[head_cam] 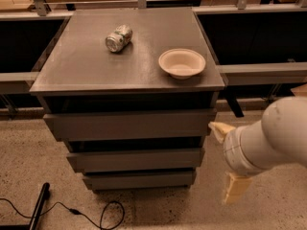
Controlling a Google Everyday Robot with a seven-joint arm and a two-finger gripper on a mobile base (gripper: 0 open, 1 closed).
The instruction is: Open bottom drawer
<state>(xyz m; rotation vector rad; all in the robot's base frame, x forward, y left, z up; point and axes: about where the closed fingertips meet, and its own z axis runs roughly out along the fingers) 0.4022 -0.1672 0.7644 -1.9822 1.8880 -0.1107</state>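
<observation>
The bottom drawer [139,179] is the lowest and shortest of three dark grey flat fronts on a small cabinet; it sits pushed in under the middle front [136,159] and the top front [129,124]. My gripper [226,159] is at the right of the cabinet, level with the middle and bottom fronts and apart from them. Its two cream fingers [218,130] are spread wide with nothing between them. The white arm behind it fills the right edge of the view.
On the cabinet top [86,71] lie a crushed can [118,37] and a cream bowl [182,63]. A black cable [96,215] and a black bar [38,211] lie on the speckled floor at front left. A dark strut [232,103] leans beside the cabinet's right side.
</observation>
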